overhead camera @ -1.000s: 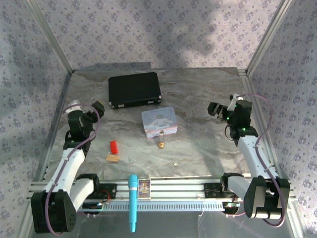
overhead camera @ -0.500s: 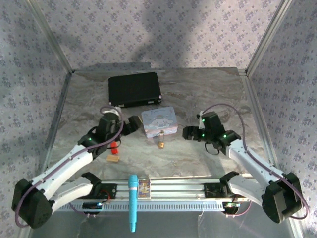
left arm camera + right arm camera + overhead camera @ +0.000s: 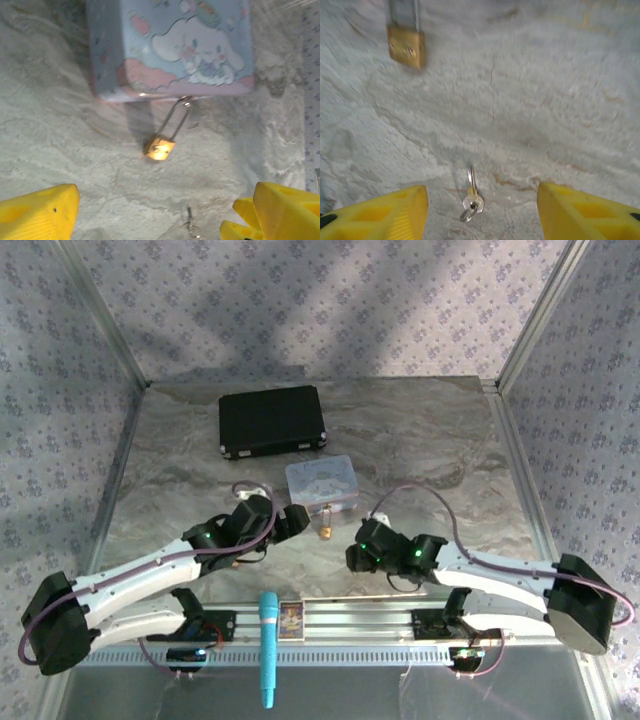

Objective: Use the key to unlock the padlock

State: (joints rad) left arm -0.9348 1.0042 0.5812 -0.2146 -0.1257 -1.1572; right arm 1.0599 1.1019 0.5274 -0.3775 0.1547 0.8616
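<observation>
On my overhead view both arms reach toward the middle of the marbled table (image 3: 420, 440). The padlock (image 3: 325, 525) is at frame centre, hooked to the front clasp of the pale blue tin (image 3: 322, 482). In the left wrist view its brass body (image 3: 160, 147) sits mid-frame, with the thin shackle slanting up to the tin's pink lower rim. The tin lid (image 3: 170, 45) carries a white long-eared cartoon character, and I can read no lettering on it.

The left gripper (image 3: 155, 212) stands wide, its yellow fingers in the bottom corners with nothing between them. The key (image 3: 190, 225) lies at the bottom edge, well below the padlock.

The right gripper (image 3: 482, 212) is also spread, and the key (image 3: 471, 195) lies on the table between its fingers, touching neither. A card (image 3: 290, 618) rests on the near rail, its print too small to read
</observation>
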